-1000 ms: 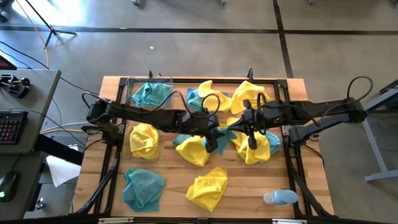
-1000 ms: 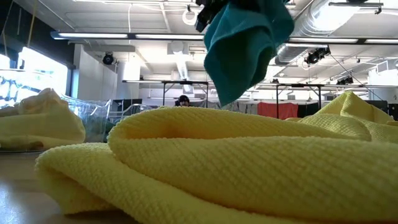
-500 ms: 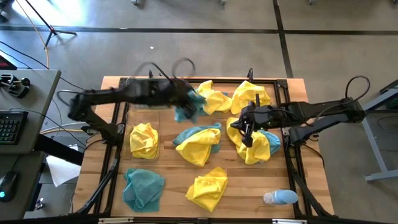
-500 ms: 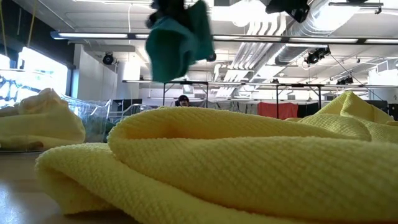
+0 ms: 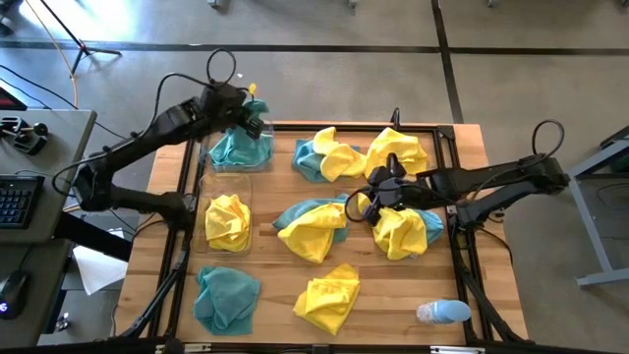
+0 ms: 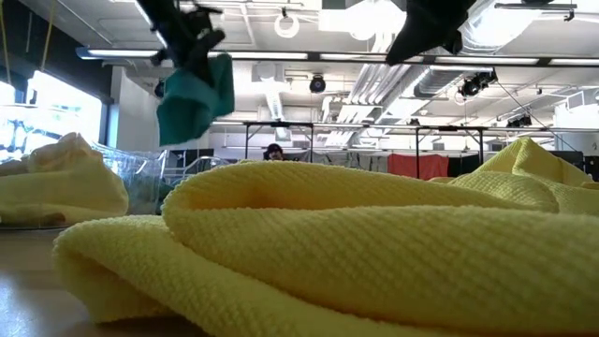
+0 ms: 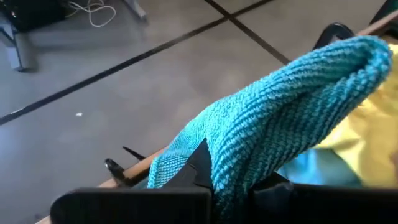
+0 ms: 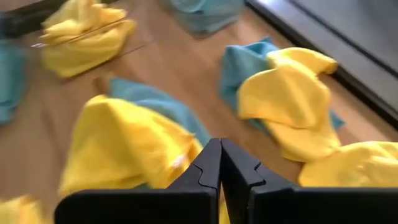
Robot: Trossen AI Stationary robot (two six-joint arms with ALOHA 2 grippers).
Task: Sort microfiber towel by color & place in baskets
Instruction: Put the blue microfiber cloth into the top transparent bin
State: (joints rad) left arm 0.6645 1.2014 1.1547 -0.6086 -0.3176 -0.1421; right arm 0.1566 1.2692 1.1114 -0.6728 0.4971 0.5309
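My left gripper (image 5: 246, 116) is shut on a teal towel (image 5: 242, 146) above the far clear basket (image 5: 205, 147) at the table's far left; that towel also shows hanging in the low view (image 6: 195, 98). The near basket (image 5: 248, 193) holds a yellow towel (image 5: 226, 221). My right gripper (image 5: 378, 197) is shut and empty, hovering beside a yellow-and-teal heap (image 5: 401, 231). Its closed fingers (image 8: 212, 163) show in the right wrist view. More yellow and teal towels lie loose across the table. My left gripper pinches the teal towel between its two fingers at a bunched fold (image 7: 233, 171). The fingers (image 6: 187, 37) come from above. The towel is lifted clear and hangs slack below them; whether its lower end touches the teal cloth in the basket, I cannot tell.
Loose on the wood lie a teal-and-yellow pair (image 5: 313, 226), a yellow-on-teal pair (image 5: 329, 155), a yellow towel (image 5: 398, 149), a yellow one (image 5: 329, 295) and a teal one (image 5: 226, 300). A pale-blue-and-white object (image 5: 442, 312) sits near the right near corner. Black frame rails (image 5: 462, 256) border the table.
My left gripper has swung from the table's middle toward the far left, carrying the teal towel lifted clear, and now stands over the far basket. My right gripper has come down lower above the yellow heap.
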